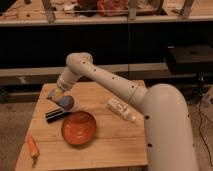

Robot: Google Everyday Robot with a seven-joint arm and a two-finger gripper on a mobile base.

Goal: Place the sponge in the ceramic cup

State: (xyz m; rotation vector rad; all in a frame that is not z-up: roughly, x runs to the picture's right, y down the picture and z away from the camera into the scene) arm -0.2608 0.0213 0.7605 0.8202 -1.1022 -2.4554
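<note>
My gripper (57, 94) hangs low over the left part of the wooden table (112, 145), at the end of the white arm that reaches in from the right. Right under it and slightly to its right sits a small round pale shape, the ceramic cup (68, 105). A light-blue patch, the sponge (63, 101), shows at the cup's top, touching the gripper's tip. I cannot tell whether the sponge rests inside the cup or is held just above it.
An orange-red bowl (79, 128) stands in front of the cup. A dark flat bar (56, 115) lies left of the bowl. A white bottle (121, 110) lies on its side mid-table. An orange stick-like object (33, 147) lies near the front left corner.
</note>
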